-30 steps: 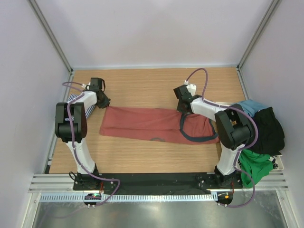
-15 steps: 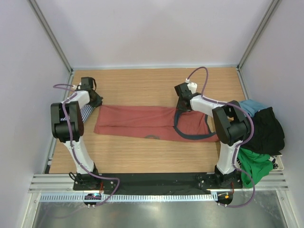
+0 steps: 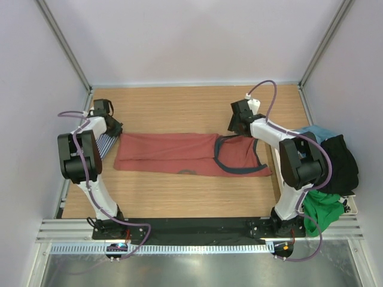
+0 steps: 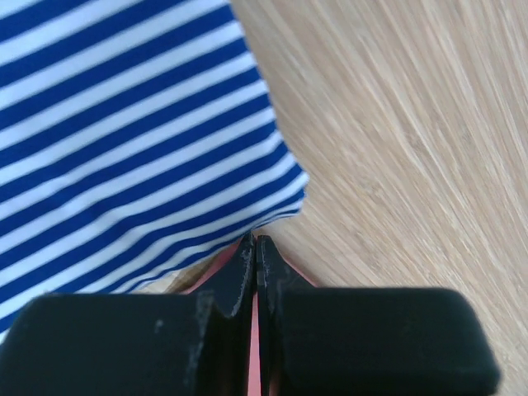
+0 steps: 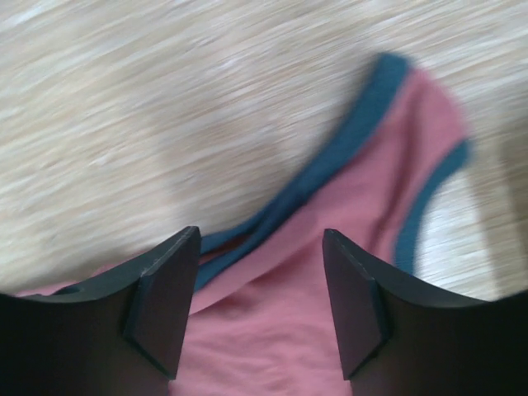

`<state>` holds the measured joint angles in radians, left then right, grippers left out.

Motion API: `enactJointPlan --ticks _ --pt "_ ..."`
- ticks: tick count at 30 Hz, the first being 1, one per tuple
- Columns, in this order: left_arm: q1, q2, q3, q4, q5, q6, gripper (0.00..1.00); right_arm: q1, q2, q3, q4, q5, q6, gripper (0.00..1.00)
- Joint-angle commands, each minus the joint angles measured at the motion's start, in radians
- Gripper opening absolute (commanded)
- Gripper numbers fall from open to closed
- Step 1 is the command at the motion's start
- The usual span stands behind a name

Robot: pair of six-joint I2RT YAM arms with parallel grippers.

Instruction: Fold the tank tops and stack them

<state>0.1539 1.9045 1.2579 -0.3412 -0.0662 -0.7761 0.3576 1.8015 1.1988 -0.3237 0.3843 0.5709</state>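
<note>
**Ana:** Where is the red top [image 3: 179,154] now?

**Me:** It lies as a long band across the middle of the worktop [image 3: 179,107]. Its left corner is beside the striped top [image 3: 105,145], which sits at the left edge. My left claw [image 4: 254,243] is closed, with a thin sliver of red between the jaws, so I believe it holds that corner. My right claw [image 5: 260,239] is wide and hangs over the strap end, holding nothing.

**Ana:** What can go wrong?

**Me:** The pinch looks very shallow, so the corner may slip out if I pull. Nothing holds the right end, so the whole top could slide instead of stretching flat. A pull further left could also drag red cloth onto the striped top and rumple it.

**Ana:** What can you not see?

**Me:** How much cloth is in the left claw. The striped top is mostly under the left arm in the top view. The right wrist view is blurred, so I cannot tell if those fingertips touch the cloth. The pile [image 3: 332,170] at the right is partly covered by the arm.
</note>
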Motion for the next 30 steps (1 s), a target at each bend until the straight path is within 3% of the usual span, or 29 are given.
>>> enactJointPlan --ticks 1,8,14,18,21,27,30 --pt "0.03 -0.061 -0.026 0.045 -0.003 -0.018 0.0 -0.058 -0.019 0.05 -0.031 0.05 0.009 0.68" --pt "0.033 -0.073 -0.032 0.048 0.002 -0.006 0.05 -0.132 0.079 0.177 -0.093 0.076 -0.006 0.69" --pt "0.029 -0.163 -0.08 0.057 -0.003 0.0 0.25 -0.177 0.169 0.303 -0.155 0.041 -0.006 0.67" --pt "0.01 -0.2 -0.089 0.053 -0.015 0.005 0.49 -0.175 0.228 0.347 -0.187 0.013 0.013 0.67" --pt "-0.007 -0.223 -0.087 0.035 -0.056 0.011 0.6 -0.177 0.228 0.315 -0.176 0.002 0.033 0.67" --pt "-0.056 -0.275 -0.072 -0.018 -0.104 0.028 0.61 -0.177 0.262 0.311 -0.175 0.016 0.041 0.62" --pt "-0.099 -0.308 -0.077 -0.031 -0.11 0.037 0.61 -0.177 0.271 0.306 -0.169 0.051 0.041 0.49"
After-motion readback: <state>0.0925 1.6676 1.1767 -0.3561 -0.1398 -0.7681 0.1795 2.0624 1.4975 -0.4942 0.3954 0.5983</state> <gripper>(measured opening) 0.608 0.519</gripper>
